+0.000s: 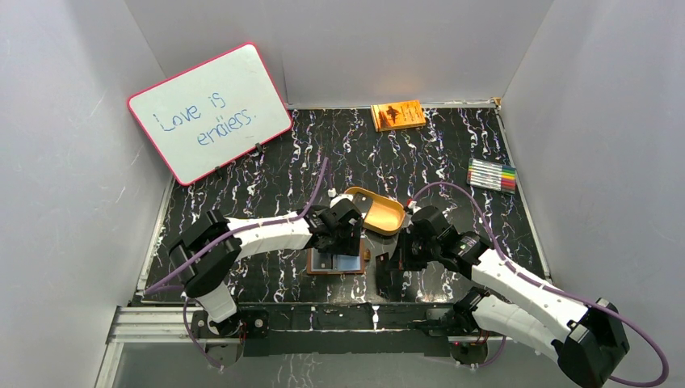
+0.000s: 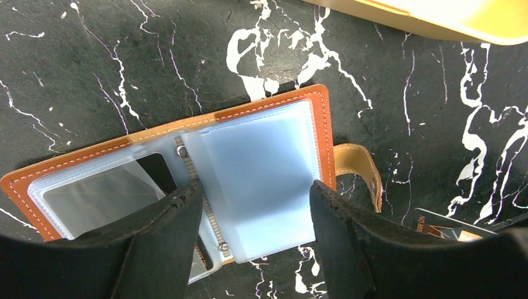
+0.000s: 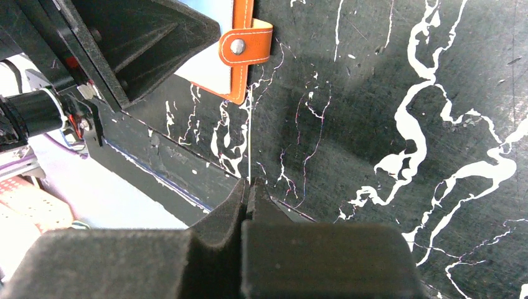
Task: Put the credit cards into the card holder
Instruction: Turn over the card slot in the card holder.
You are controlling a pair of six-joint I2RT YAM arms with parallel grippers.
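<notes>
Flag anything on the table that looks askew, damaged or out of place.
Nothing stands out. The card holder lies open, its clear sleeves intact, with the left gripper poised over them, jaws open. The right gripper, jaws shut on a credit card, is beside the holder's snap strap. No spill or damage.

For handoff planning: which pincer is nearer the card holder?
Left. The left pincer hangs over the open card holder; the right pincer, gripping a credit card, sits beside its strap.

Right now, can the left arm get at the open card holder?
Probably yes: the left gripper is open directly over the card holder, jaws astride a clear sleeve, and nothing visible lies between them.
</notes>
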